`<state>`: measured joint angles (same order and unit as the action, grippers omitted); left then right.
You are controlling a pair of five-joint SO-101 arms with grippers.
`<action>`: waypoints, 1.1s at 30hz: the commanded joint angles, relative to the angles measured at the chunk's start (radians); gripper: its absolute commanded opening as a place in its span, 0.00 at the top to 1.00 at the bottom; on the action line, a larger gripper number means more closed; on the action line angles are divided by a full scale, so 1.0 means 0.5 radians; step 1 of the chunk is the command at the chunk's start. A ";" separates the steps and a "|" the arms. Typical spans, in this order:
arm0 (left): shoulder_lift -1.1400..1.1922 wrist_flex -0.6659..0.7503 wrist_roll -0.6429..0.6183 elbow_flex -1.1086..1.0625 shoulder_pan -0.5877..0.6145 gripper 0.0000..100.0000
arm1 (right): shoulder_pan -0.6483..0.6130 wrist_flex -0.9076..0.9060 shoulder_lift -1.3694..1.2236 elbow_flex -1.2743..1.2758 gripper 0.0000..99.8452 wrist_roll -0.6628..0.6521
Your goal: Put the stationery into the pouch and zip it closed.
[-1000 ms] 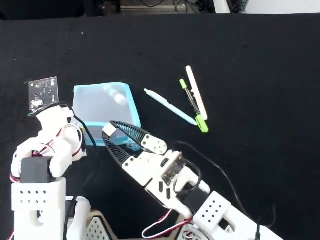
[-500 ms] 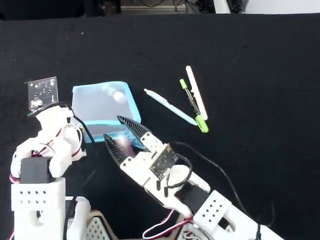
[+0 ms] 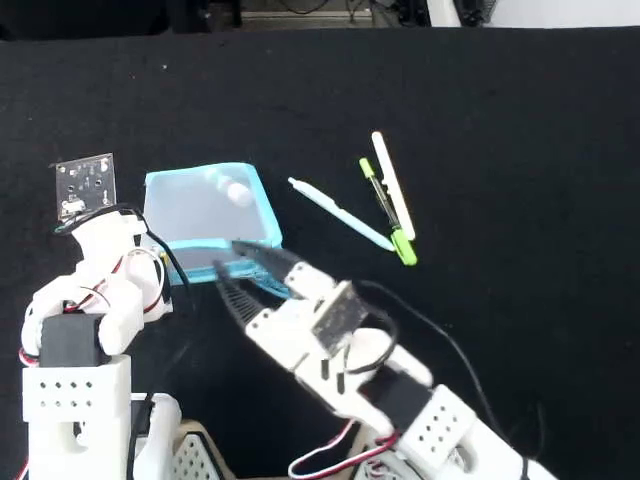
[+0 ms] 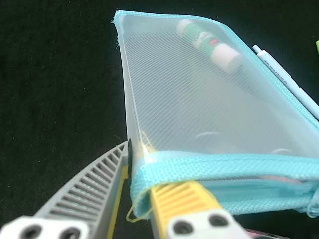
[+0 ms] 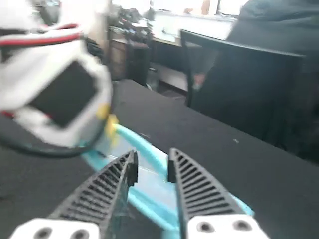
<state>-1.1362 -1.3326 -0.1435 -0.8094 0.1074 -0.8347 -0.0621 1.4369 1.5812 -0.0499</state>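
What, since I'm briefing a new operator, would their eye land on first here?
The light-blue mesh pouch, left of centre, with a glue stick inside. The left hand clamps its near corner while the right hand sits open at its near edge. Three pens lie to its right.

A black table (image 3: 500, 120) carried a pale blue mesh pouch (image 3: 190, 205), its near edge lying at the right arm's fingers (image 3: 265, 256). Beyond those fingers and to their right lay a light blue pen (image 3: 340, 212), a green highlighter (image 3: 386, 210) and a white pen (image 3: 393, 185), close together.
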 commanded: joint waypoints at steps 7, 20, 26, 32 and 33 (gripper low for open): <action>-0.018 0.028 0.006 0.118 -0.017 0.97 | 0.562 -1.801 0.726 -0.628 0.77 0.546; -0.018 0.031 0.006 0.118 -0.014 0.97 | 0.592 -2.219 0.351 -0.471 0.77 -0.439; -0.021 0.031 0.006 0.118 -0.014 0.97 | 0.595 -2.176 0.152 -0.431 0.77 -0.776; -0.021 0.126 0.006 0.143 -0.014 0.97 | 0.589 -2.295 -0.410 -0.646 0.82 -1.105; -0.021 0.141 0.006 0.158 -0.014 0.97 | 0.592 -2.292 -0.523 -0.677 0.82 -1.132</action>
<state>-1.1362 -1.3157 -0.1435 -0.8094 0.1074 -0.5493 -1.2006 1.3771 1.3495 -0.5301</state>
